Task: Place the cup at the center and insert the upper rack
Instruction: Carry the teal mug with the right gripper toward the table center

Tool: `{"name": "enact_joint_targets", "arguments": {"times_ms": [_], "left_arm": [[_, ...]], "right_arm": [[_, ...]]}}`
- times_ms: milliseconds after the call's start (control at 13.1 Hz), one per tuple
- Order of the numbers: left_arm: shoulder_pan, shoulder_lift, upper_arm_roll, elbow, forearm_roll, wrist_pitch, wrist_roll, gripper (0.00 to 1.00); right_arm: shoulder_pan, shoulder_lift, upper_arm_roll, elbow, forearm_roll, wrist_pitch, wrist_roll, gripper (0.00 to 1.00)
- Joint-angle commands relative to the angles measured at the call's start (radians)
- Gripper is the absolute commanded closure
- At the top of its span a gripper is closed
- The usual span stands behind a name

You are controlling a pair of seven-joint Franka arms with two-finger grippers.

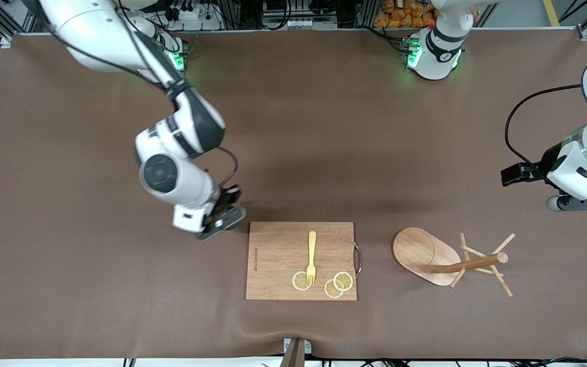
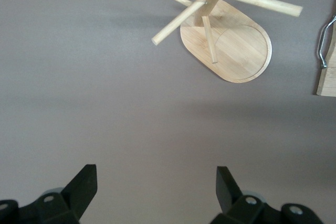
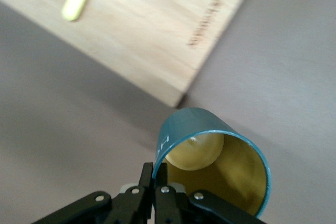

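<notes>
The cup [image 3: 185, 125], dark teal outside and yellowish inside, hangs from my right gripper [image 3: 154, 169]. The gripper is shut on the cup's rim wall, one finger outside and one inside. It is well above the table mat, beside the corner of the cutting board [image 3: 157, 30] toward the right arm's end. In the front view my right gripper [image 1: 221, 218] hides the cup. The upper rack [image 1: 418, 252], a light-wood mug tree with an oval base, post and crossing pegs, stands beside the board toward the left arm's end. My left gripper [image 2: 156, 183] is open over bare mat near the upper rack [image 2: 239, 51].
The cutting board [image 1: 278, 244] carries a yellow fork [image 1: 312, 255] and three lemon slices [image 1: 301, 281]. Its metal handle [image 1: 357, 259] faces the mug tree. My left gripper [image 1: 579, 203] hangs near the table's edge at the left arm's end. A brown mat [image 1: 324, 153] covers the table.
</notes>
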Motion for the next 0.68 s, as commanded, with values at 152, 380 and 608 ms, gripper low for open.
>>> {"name": "enact_joint_targets", "arguments": {"times_ms": [152, 380, 608], "left_arm": [[0.006, 0.005, -0.004, 0.014, 0.007, -0.003, 0.005, 0.00], [0.006, 0.005, -0.004, 0.016, 0.006, -0.003, 0.005, 0.00], [0.006, 0.005, -0.004, 0.016, 0.006, -0.003, 0.005, 0.00]], "right_arm": [[0.149, -0.034, -0.027, -0.005, -0.056, -0.020, -0.005, 1.00], [0.257, -0.038, -0.029, -0.005, -0.142, -0.049, -0.006, 1.00], [0.356, -0.034, -0.027, -0.005, -0.156, -0.060, -0.005, 1.00]]}}
